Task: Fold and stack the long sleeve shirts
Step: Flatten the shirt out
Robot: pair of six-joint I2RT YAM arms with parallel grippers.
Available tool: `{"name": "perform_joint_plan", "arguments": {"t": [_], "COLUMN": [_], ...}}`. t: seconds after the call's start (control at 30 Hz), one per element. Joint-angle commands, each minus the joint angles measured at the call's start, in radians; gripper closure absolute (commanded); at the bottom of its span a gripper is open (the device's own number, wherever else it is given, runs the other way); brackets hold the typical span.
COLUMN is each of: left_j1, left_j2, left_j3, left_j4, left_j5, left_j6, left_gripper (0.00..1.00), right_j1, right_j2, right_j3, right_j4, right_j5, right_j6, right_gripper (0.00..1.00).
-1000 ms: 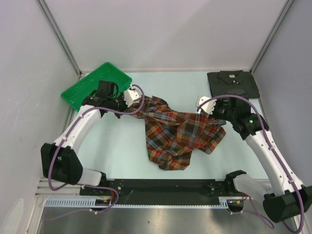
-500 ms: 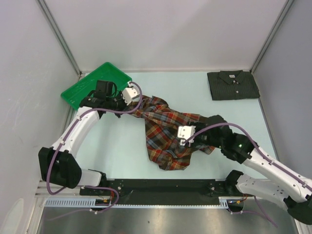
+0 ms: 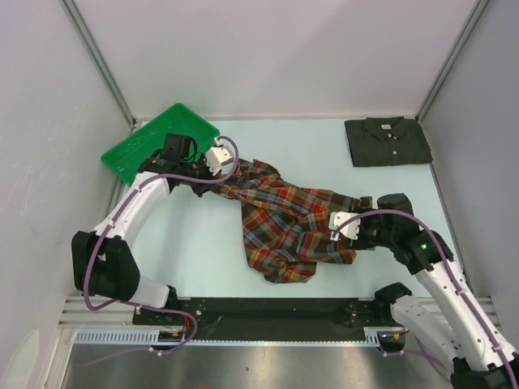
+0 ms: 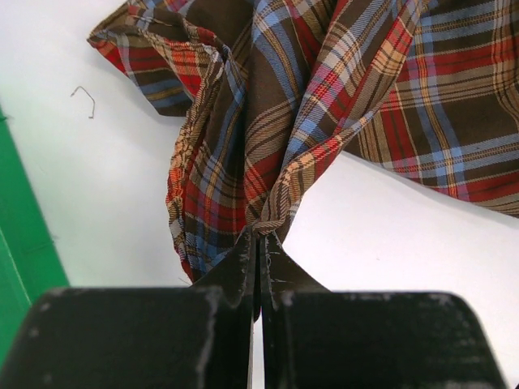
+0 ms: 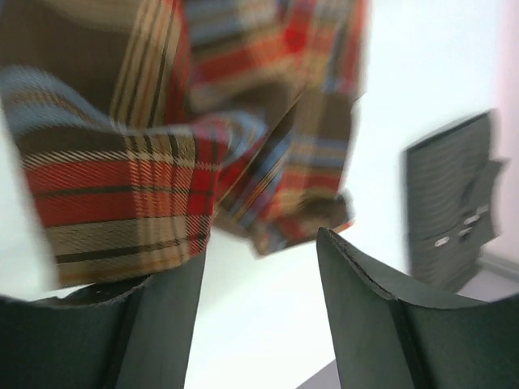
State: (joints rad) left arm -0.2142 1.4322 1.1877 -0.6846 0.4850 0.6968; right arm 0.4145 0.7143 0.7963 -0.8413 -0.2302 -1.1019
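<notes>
One plaid shirt [image 3: 292,223] crumpled in the middle, long axis running far-left to near-right; far-left corner pinched tight in left gripper [image 4: 259,235]; right gripper [image 5: 259,251] gaping wide, empty, just beside the near-right end, cloth straight ahead; grey shirt [image 3: 388,141] folded far-right
</notes>
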Motion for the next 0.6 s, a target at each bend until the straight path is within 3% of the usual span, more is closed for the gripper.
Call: {"name": "perform_joint_plan", "arguments": {"t": [0.0, 0.13, 0.27, 0.37, 0.43, 0.57], "left_j1": [0.012, 0.044, 0.072, 0.079, 0.079, 0.081], "left_j2": [0.013, 0.034, 0.063, 0.079, 0.082, 0.088], "left_j3": [0.043, 0.052, 0.073, 0.089, 0.09, 0.096], "left_j4": [-0.003, -0.007, -0.02, -0.023, -0.023, -0.023], "left_j5": [0.049, 0.056, 0.07, 0.078, 0.078, 0.076], "left_j6": [-0.005, 0.001, 0.006, 0.0, -0.003, -0.006], "left_gripper": [1.0, 1.0, 1.0, 1.0, 1.0, 1.0], "right_j1": [-0.117, -0.134, -0.144, -0.137, -0.111, 0.07], "right_j2": [0.002, 0.014, 0.008, 0.033, 0.082, 0.169], "right_j3": [-0.077, -0.108, -0.134, -0.08, -0.036, 0.02], "right_j4": [-0.073, -0.018, 0.053, 0.012, 0.011, 0.071], "right_j5": [-0.093, -0.101, -0.08, -0.174, -0.215, -0.221], "right_j6": [-0.18, -0.205, -0.256, -0.219, -0.169, 0.024], "right_gripper": [0.38, 0.28, 0.26, 0.24, 0.27, 0.4]}}
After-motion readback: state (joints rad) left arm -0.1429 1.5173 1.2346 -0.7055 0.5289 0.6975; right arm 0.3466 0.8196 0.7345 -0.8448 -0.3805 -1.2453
